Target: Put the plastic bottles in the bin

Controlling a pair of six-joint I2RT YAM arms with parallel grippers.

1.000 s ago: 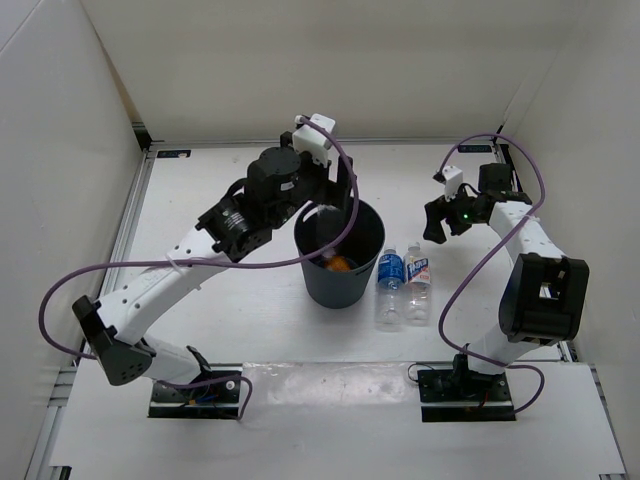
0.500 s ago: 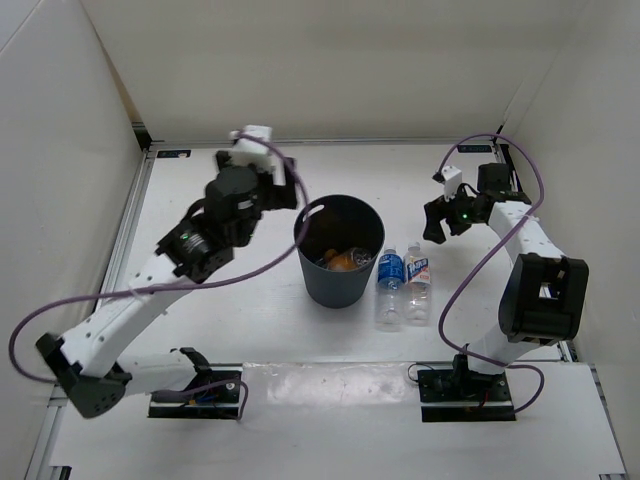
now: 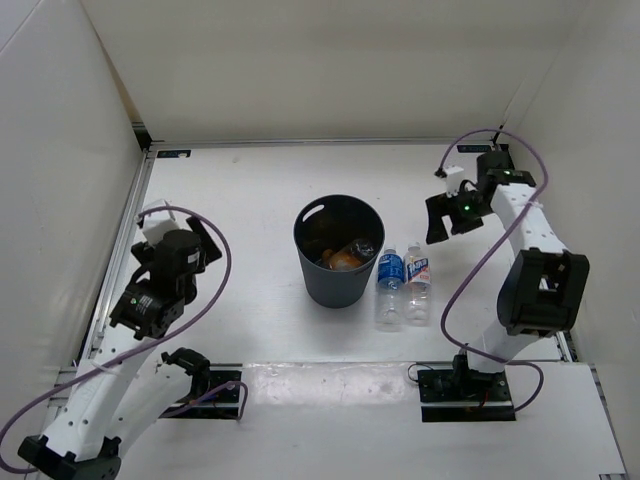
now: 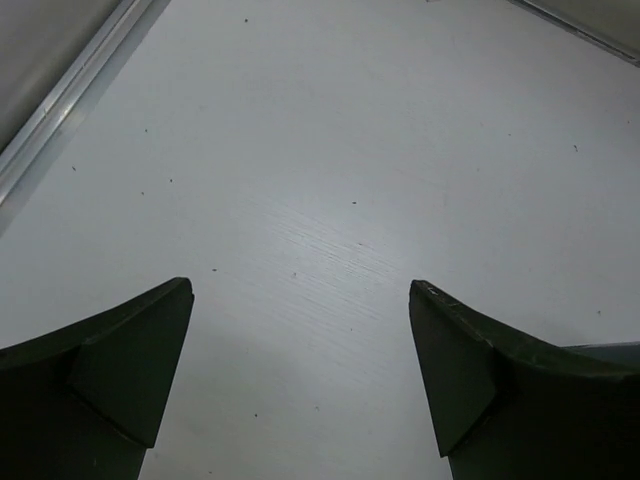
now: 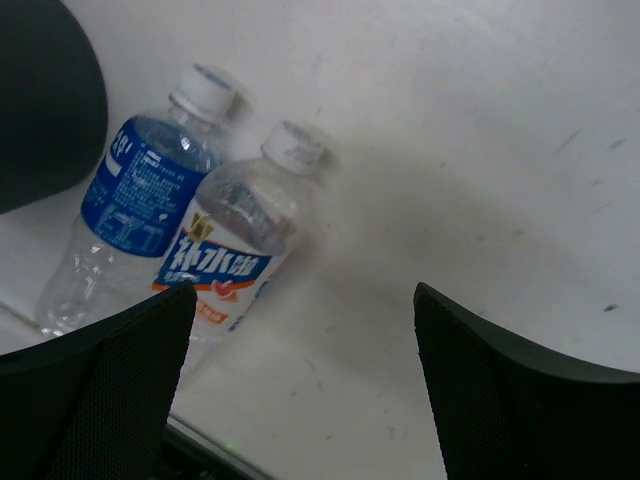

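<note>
Gaping empty, the right gripper [image 5: 302, 292] hangs just beyond the two clear bottles' [image 5: 235, 225] caps.

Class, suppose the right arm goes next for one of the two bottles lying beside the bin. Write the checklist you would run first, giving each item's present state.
1. Right gripper open and empty: ok.
2. Both targets in the right wrist view, blue-labelled bottle and white-and-blue-labelled bottle: ok.
3. Gap between them for a finger: cannot tell, they lie close side by side.
4. Bin upright, mouth unobstructed: ok.
5. Left gripper open, well away from the bin: ok.
</note>
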